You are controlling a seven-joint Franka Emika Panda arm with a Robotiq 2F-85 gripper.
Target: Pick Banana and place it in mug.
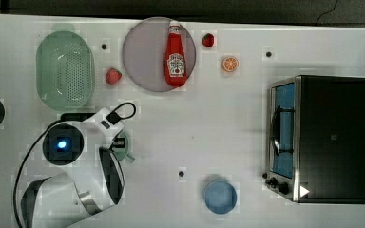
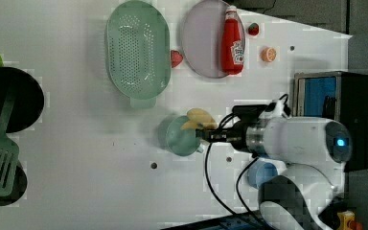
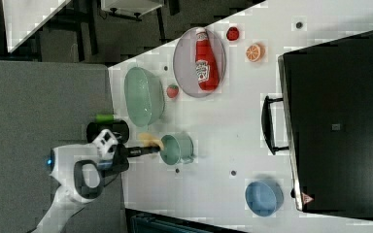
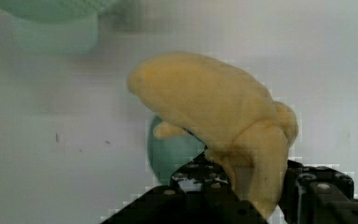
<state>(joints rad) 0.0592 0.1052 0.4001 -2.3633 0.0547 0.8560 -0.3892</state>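
1. Now the gripper (image 4: 249,186) is clamping the toy banana (image 4: 214,116) by one end.
2. It is hanging over the green mug (image 2: 179,136), lined up for dropping in.

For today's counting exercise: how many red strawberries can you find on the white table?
2. One strawberry lies between the green basket and the round plate. The other strawberry lies beyond the plate, at the top view's right of the ketchup bottle. Others may be hidden under the arm.

A ketchup bottle (image 1: 176,56) lies on a grey plate (image 1: 145,57), strawberries (image 1: 113,75) beside it. A green basket (image 1: 65,70), orange slice (image 1: 230,63), blue dish (image 1: 220,196) and toaster oven (image 1: 323,137) stand apart on the table (image 1: 209,123).
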